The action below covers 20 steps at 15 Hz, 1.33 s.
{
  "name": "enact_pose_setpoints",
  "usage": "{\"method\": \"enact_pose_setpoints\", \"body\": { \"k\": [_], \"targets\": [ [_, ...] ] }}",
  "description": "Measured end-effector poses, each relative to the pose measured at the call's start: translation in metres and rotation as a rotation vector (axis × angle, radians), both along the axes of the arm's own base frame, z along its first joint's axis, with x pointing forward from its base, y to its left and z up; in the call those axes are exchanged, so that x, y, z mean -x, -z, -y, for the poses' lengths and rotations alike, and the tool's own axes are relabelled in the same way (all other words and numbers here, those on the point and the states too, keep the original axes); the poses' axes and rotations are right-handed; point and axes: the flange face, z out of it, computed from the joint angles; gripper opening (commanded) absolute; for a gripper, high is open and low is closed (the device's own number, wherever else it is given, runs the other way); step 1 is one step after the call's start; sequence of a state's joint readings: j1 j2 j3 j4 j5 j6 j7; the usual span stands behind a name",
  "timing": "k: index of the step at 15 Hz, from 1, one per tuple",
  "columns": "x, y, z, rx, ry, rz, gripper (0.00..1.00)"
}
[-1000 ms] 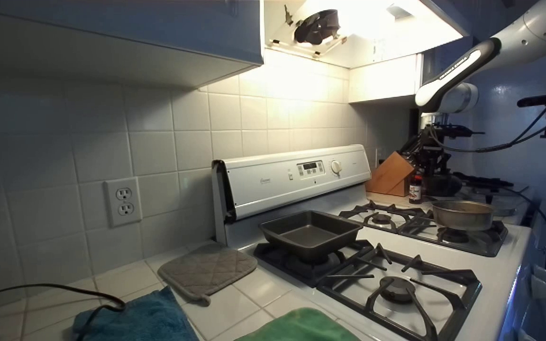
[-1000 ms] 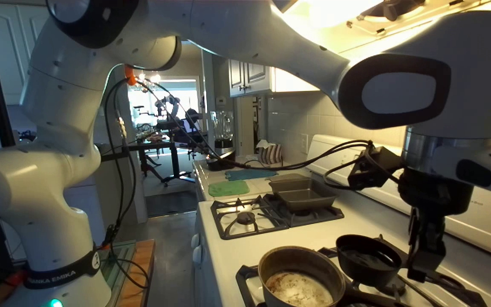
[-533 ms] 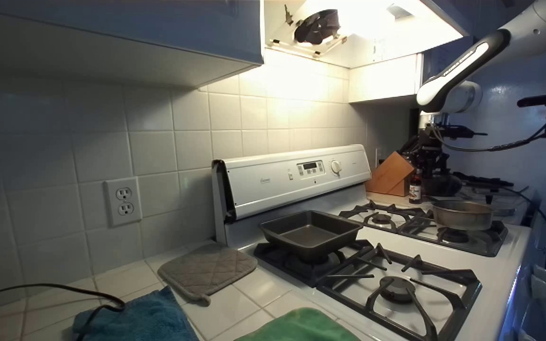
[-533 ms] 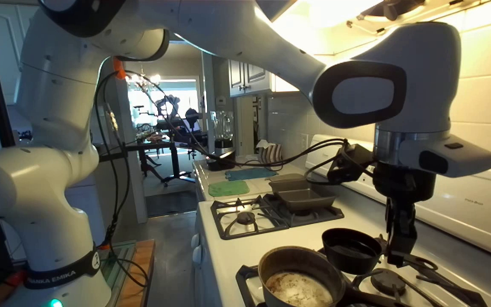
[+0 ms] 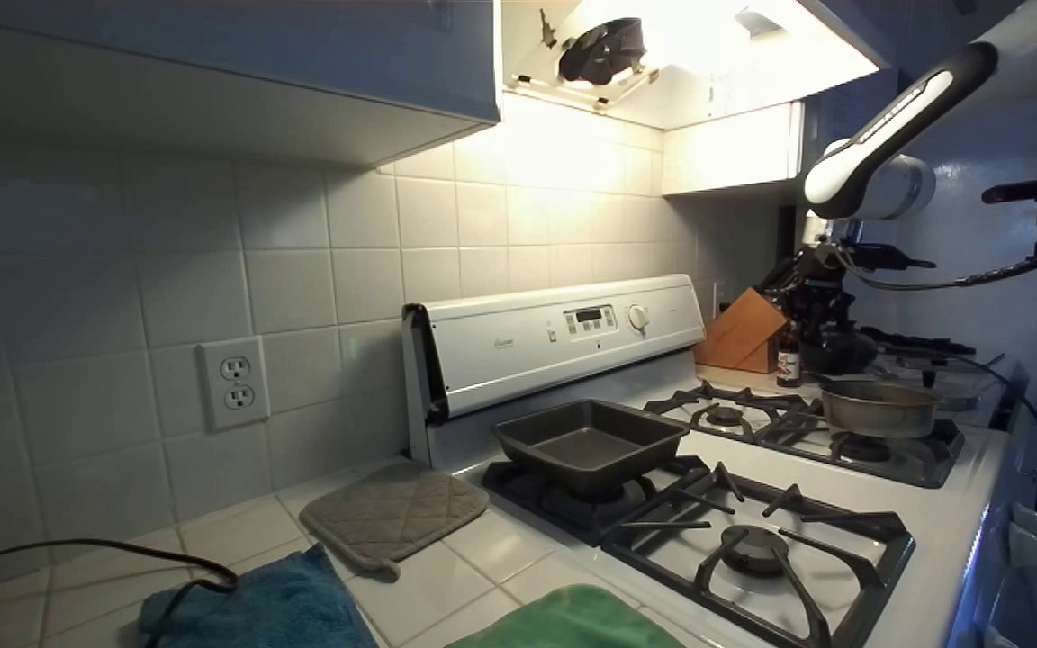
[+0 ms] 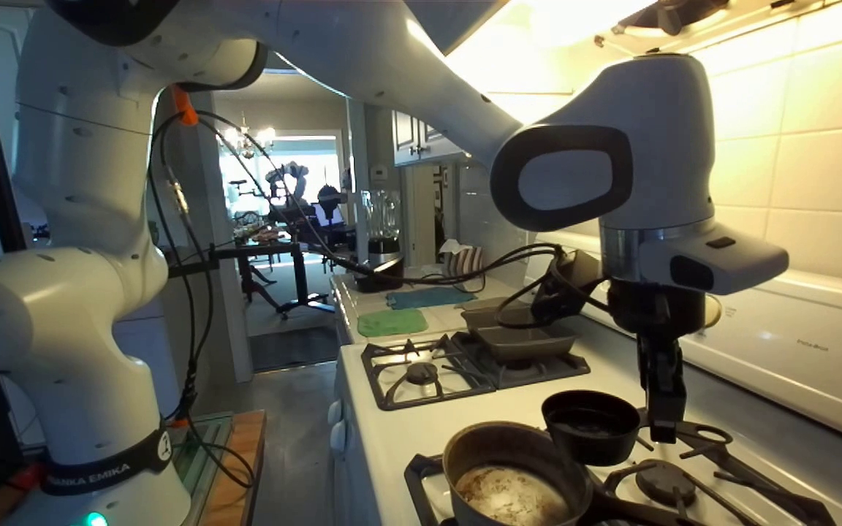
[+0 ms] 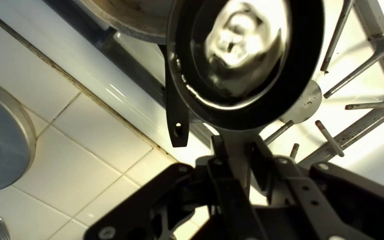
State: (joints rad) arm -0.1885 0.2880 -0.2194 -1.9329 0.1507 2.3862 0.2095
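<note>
Directly ahead of the gripper (image 7: 237,146), the small black pan (image 6: 596,449) fills the way, with the pot (image 6: 516,482) crowding close beside it — the pot's handle (image 7: 176,110) reaches back alongside the fingers (image 7: 219,146). Below, a pronged grate (image 7: 358,70) juts up. The back panel (image 6: 801,343) walls off one side, a gap between. Past the pan there is room over the stove top (image 6: 465,413) before the baking pan (image 6: 520,345).

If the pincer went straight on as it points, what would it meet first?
Probably the grate below, though depth is unclear; the black pot gripped by the pincer might touch down sooner.
</note>
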Motion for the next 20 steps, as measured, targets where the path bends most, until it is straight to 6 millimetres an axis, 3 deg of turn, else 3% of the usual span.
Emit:
{"method": "enact_pose_setpoints", "body": {
  "k": [11, 20],
  "targets": [
    [0.041, -0.023, -0.019, 0.073, -0.108, 0.149, 0.06],
    [0.067, -0.027, -0.025, 0.127, -0.161, 0.266, 0.06]
  ]
}}
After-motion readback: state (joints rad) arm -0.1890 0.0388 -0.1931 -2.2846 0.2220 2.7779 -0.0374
